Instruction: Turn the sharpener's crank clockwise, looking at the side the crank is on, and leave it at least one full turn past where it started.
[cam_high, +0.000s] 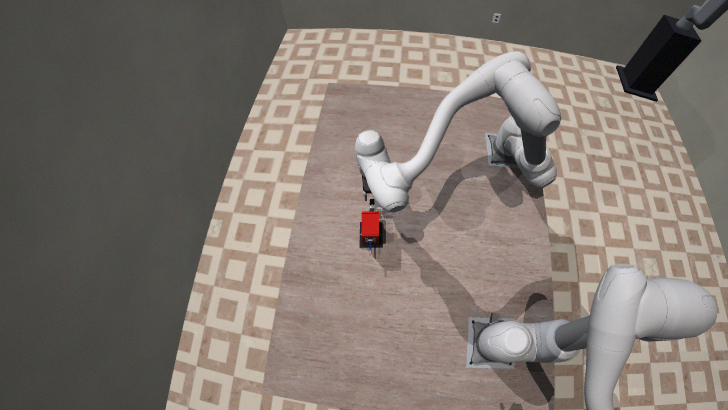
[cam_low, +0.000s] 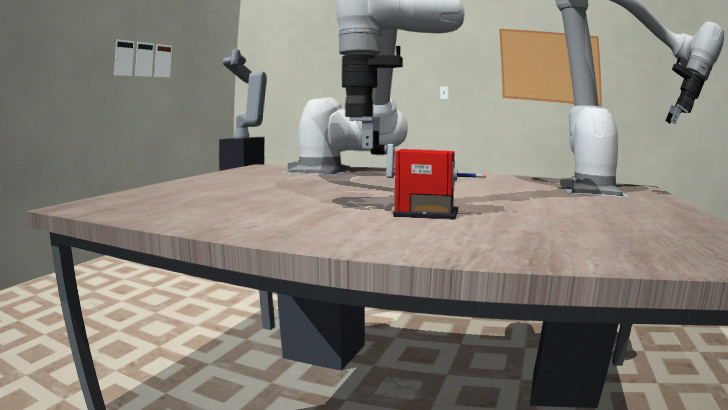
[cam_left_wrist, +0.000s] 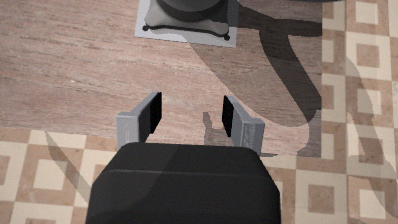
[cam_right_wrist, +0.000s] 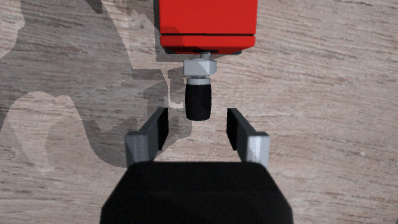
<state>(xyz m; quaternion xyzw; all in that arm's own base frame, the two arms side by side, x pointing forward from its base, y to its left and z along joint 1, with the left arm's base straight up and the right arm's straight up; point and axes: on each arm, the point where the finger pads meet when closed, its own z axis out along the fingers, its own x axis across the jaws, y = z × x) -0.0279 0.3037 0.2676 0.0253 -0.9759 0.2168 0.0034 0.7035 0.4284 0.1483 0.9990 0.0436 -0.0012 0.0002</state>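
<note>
The red sharpener (cam_high: 370, 224) (cam_low: 425, 175) (cam_right_wrist: 208, 17) stood upright on the table (cam_high: 326, 315) (cam_low: 203, 219) (cam_left_wrist: 75, 75) (cam_right_wrist: 325, 110), its top partly cut off by the edge of the right wrist view. Its crank (cam_low: 390, 160) (cam_right_wrist: 200, 66) was on the side facing the right arm's tool, and in the exterior view the crank's flat arm stood upright, with the black knob (cam_high: 371, 202) (cam_low: 377, 149) (cam_right_wrist: 198, 102) near its upper end. On the opposite side, a blue pencil (cam_high: 370, 246) (cam_low: 467, 174) stuck out; its other end was hidden inside the sharpener.

The right tool (cam_high: 368, 197) (cam_low: 375, 142) (cam_right_wrist: 197, 120) was nearly fully open, its 2 fingers holding nothing. It pointed down close to the knob, which in the wrist view appeared ahead of the gap between them; the height difference was hard to make out there. From above, the arm covered much of this tool.

The left tool (cam_low: 671, 116) (cam_left_wrist: 192, 106) was wide open with nothing in its grasp, well apart from the sharpener. It was out of frame in the top view and small in the exterior view. How far the crank had turned, I could not tell.
</note>
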